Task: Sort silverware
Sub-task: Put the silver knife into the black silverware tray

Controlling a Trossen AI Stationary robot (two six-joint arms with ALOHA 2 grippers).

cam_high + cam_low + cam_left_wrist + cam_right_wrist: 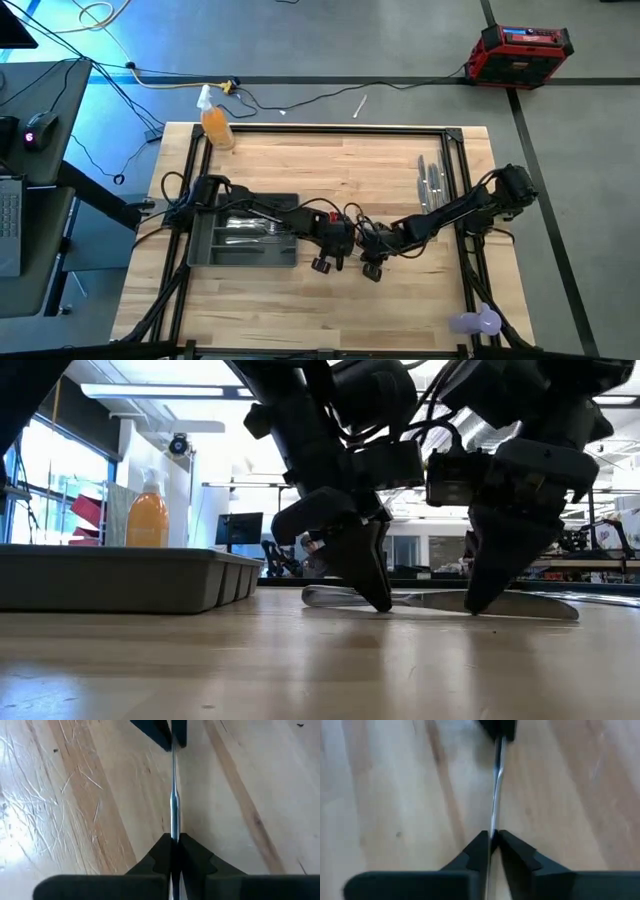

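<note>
Both hands pinch one utensil: L hand (173, 838) | R hand (493, 836) | utensil (173, 795) ends visible

**Silver on pale wood, black arms over both**

The surface (330, 300) is pale blond wood in lengthwise planks, streaked darker brown and finely scratched in the wrist views. The tray (205, 250) at centre left is dark grey. The silverware (432, 180) at upper right is shiny silver, like the piece (173, 795) between the two black pincers. A bottle (216, 125) at upper left is orange with a white top. A red and black box (520, 52) sits on grey floor at top right. A lilac object (476, 321) lies at lower right.
</note>
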